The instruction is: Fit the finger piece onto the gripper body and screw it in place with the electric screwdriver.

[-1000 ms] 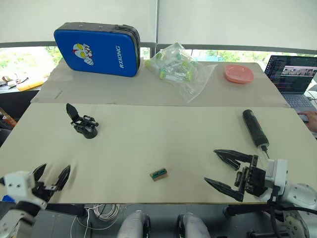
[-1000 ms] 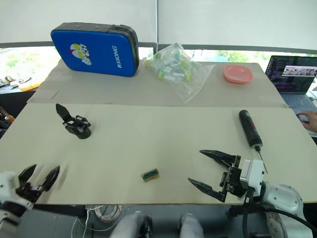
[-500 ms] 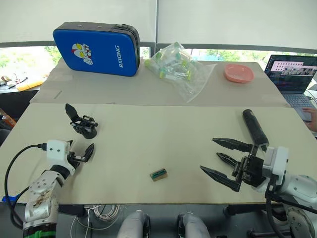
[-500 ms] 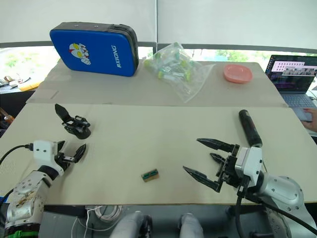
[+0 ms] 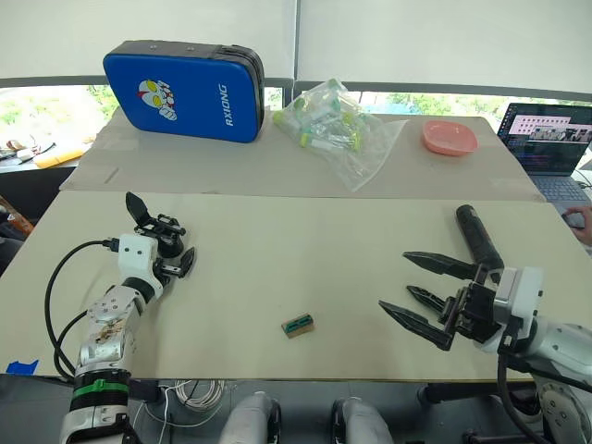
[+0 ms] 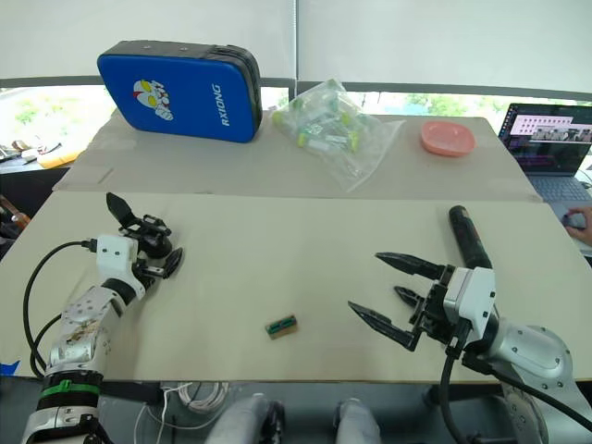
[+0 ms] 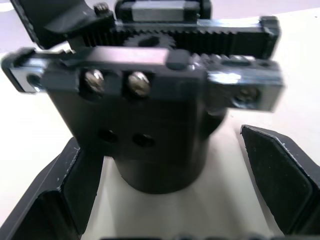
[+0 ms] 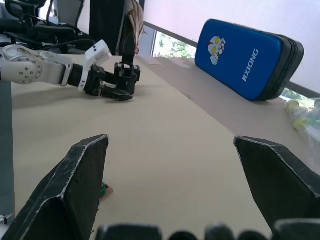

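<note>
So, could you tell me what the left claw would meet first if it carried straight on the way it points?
The gripper body: the left claw is open around its round base, which sits right ahead between the fingers. Contact can't be judged.

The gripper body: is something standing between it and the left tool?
Nothing visible does. The left tool is open and already at the gripper body, with one finger on each side of its round base in the left wrist view; the tan-and-green block lies well aside.
</note>
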